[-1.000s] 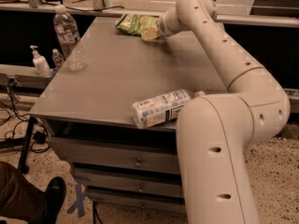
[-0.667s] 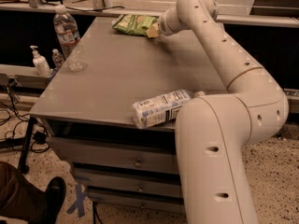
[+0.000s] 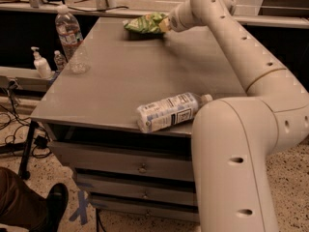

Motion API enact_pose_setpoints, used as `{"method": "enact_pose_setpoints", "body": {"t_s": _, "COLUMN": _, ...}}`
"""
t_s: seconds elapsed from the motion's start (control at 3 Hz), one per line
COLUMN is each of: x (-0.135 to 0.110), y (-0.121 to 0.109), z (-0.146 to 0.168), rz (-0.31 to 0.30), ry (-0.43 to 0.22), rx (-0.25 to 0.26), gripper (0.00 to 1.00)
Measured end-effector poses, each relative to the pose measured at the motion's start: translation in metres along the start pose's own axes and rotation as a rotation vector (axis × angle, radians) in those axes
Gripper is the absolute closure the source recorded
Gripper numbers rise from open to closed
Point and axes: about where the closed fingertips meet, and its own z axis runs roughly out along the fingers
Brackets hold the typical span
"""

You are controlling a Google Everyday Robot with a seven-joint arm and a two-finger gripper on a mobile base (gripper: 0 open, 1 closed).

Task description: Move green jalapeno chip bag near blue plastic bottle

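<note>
The green jalapeno chip bag (image 3: pixel 144 24) is at the far edge of the grey table (image 3: pixel 120 76), its right end in my gripper (image 3: pixel 164 25). The gripper reaches in from the right and is shut on the bag. The bag looks slightly raised, with a dark shadow under it. The blue plastic bottle (image 3: pixel 169 112), with its pale blue-white label, lies on its side at the table's front edge, cap pointing right, next to my arm's lower link (image 3: pixel 231 168). The bag and bottle are far apart.
A tall clear water bottle (image 3: pixel 69 35) stands at the table's left edge. A soap dispenser (image 3: pixel 40 64) sits on a lower shelf to the left. Drawers (image 3: pixel 130 166) are below the table. A person's leg and shoe (image 3: pixel 34 204) are at the bottom left.
The gripper has closed in on the bag's right end, and the bag has bunched up and risen slightly from the table. The bottle has not moved.
</note>
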Motion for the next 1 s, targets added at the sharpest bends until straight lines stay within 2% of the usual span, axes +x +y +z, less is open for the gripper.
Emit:
{"method": "enact_pose_setpoints", "body": {"t_s": 0.67, "x": 0.011, "y": 0.018, "z": -0.08, "rz": -0.013, "ry": -0.01, "rx": -0.082, "gripper": 1.0}}
{"method": "enact_pose_setpoints", "body": {"t_s": 1.0, "x": 0.032, "y": 0.031, "z": -0.122, "rz": -0.03, "ry": 0.007, "rx": -0.13, "gripper": 1.0}}
